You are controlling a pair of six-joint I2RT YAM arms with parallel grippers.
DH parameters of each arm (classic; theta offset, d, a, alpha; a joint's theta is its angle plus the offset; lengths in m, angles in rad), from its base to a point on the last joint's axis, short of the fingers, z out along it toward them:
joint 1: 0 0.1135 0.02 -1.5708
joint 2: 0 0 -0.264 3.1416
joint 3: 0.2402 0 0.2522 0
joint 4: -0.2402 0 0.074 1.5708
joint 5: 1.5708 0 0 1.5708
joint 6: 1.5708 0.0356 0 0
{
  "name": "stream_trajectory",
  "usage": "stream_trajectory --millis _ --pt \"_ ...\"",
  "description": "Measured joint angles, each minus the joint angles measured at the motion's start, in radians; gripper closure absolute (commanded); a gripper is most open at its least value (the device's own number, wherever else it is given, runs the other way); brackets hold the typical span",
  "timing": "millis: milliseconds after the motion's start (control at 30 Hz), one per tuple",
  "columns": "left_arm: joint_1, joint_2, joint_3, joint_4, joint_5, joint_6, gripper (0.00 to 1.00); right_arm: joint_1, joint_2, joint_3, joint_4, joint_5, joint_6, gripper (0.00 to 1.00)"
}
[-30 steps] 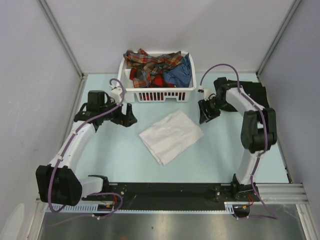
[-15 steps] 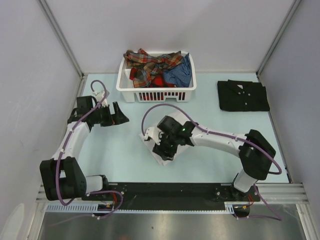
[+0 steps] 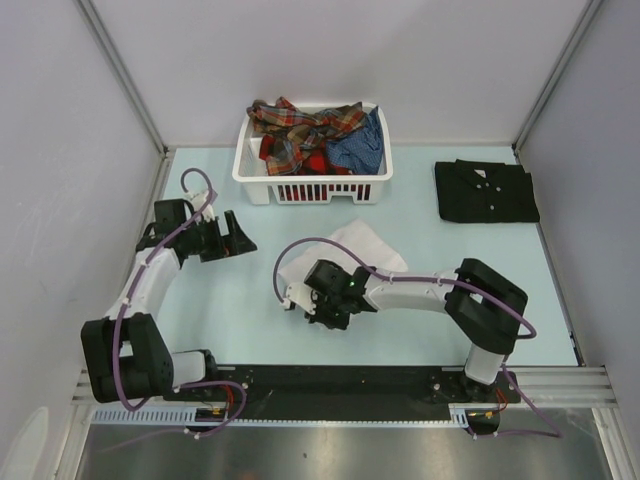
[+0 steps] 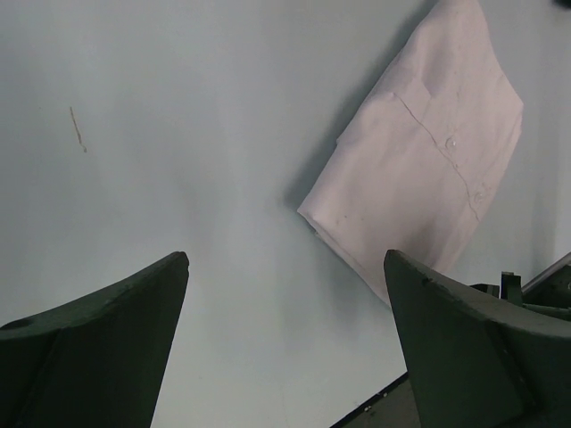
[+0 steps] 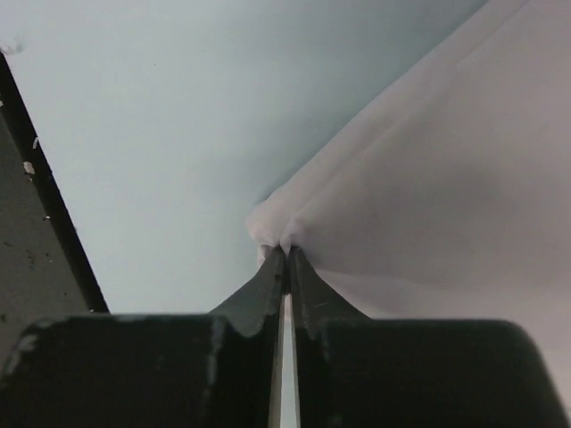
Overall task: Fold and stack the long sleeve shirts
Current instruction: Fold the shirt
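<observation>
pale surface (image 3: 240,300): right gripper (image 5: 285,254) has slid to a corner of the white shirt (image 3: 365,245), jaws pinching it; left gripper (image 4: 285,259) jaws spread.

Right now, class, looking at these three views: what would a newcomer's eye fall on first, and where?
The right gripper pinches shut on a corner of the white shirt in the middle of the table. Beyond it, the white basket at the far edge brims with crumpled plaid and blue shirts. A folded black shirt lies alone at far right.
</observation>
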Motion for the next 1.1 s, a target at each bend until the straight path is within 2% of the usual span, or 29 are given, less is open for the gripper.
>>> stream_trajectory --millis 167,300,467,600,700,733,833,933,1100 --pt "0.001 0.039 -0.003 0.005 0.020 -0.009 0.14 -0.003 -0.042 -0.061 0.041 -0.010 -0.050 1.00" --pt "-0.026 0.101 -0.014 0.009 0.078 -0.009 0.15 -0.005 -0.148 -0.159 -0.047 -0.060 -0.133 1.00" --pt "-0.159 0.186 -0.030 0.069 0.171 -0.030 0.18 -0.014 -0.274 -0.261 -0.226 -0.114 -0.268 1.00" --pt "-0.280 0.291 -0.050 0.187 0.213 -0.117 0.23 -0.036 -0.301 -0.284 -0.308 -0.129 -0.326 1.00" --pt "-0.332 0.377 -0.073 0.273 0.220 -0.197 0.30 -0.050 -0.297 -0.284 -0.325 -0.135 -0.331 0.85" --pt "-0.346 0.403 -0.080 0.298 0.219 -0.225 0.33 -0.052 -0.293 -0.284 -0.329 -0.135 -0.331 0.72" --pt "-0.369 0.448 -0.091 0.360 0.233 -0.298 0.34 -0.071 -0.285 -0.273 -0.357 -0.143 -0.312 0.45" --pt "-0.364 0.445 -0.101 0.412 0.232 -0.336 0.31 -0.111 -0.309 -0.230 -0.378 -0.155 -0.277 0.39" --pt "-0.283 0.342 -0.151 0.446 0.220 -0.369 0.24 -0.121 -0.422 -0.094 -0.304 -0.153 -0.141 0.44"
